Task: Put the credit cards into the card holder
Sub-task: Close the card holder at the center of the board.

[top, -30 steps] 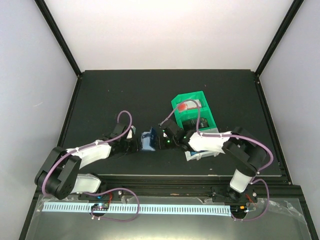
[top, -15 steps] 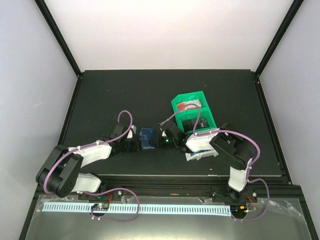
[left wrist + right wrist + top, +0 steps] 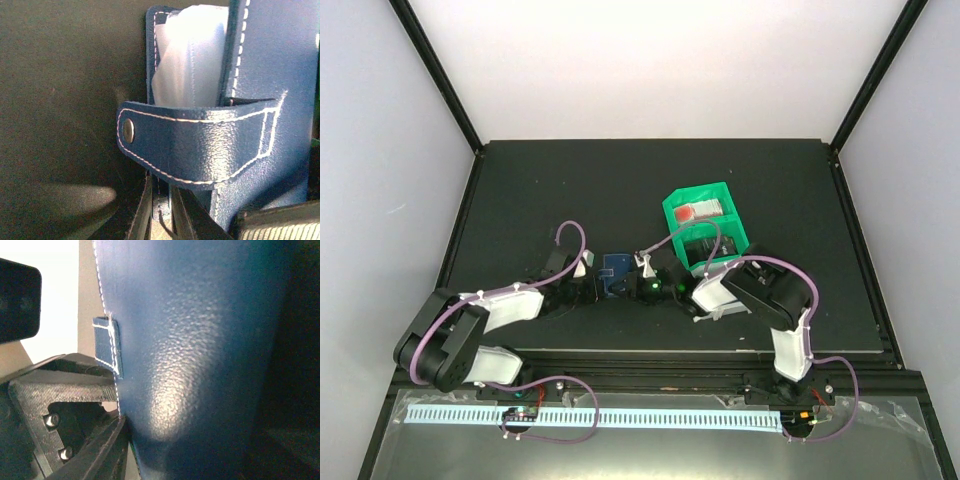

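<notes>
Navy leather, the card holder [image 3: 613, 274] sits upright between both grippers. The left gripper [image 3: 160, 216] pinches its stitched bottom edge in nearly closed jaws. The right gripper [image 3: 638, 283] has one finger [image 3: 97, 447] against the holder's side, but I can't tell whether it grips.

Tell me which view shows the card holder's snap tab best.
Left wrist: the snap tab crosses the frame, with its metal stud and white stitching clear. Right wrist catches only the tab's stitched end on the outer cover. Top external shows the card holder too small to make the tab out.
</notes>
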Robot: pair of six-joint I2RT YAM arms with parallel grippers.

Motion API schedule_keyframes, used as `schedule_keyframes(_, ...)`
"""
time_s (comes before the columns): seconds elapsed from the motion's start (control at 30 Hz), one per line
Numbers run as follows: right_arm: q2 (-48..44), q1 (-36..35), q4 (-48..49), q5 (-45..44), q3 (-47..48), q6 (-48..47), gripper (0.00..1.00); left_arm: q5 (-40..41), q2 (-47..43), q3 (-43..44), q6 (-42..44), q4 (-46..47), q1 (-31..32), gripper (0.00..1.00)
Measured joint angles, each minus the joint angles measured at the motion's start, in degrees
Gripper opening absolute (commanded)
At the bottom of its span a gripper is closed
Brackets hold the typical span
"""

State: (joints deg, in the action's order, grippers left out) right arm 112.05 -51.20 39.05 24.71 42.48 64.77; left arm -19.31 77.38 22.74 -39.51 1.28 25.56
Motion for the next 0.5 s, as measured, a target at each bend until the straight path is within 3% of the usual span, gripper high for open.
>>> schedule_keyframes(0.1,0.17,-0.35,0.61,0.33,-0.02,0.42,0.3,-0.22,-0.02,-0.2,0.0,0.46,0.0,0.15)
schedule_keyframes(0.2,-0.39,-0.44,-0.87,-0.61,-0.02,-0.92,0.29,-0.24,-0.5,-0.52,0.0,0.68,0.02,0.17)
schedule_keyframes(0.37,-3.21,-0.94,-7.32,-3.37,1.66,-4.87,0.42,-0.26,-2.67,-1.6,0.11,-0.59,0.39,0.17)
schedule_keyframes(0.5,-3.52,-0.94,-8.15,-4.48,2.97,-6.29,0.43,-0.26,-3.06,-1.7,0.28,-1.09,0.44,0.17)
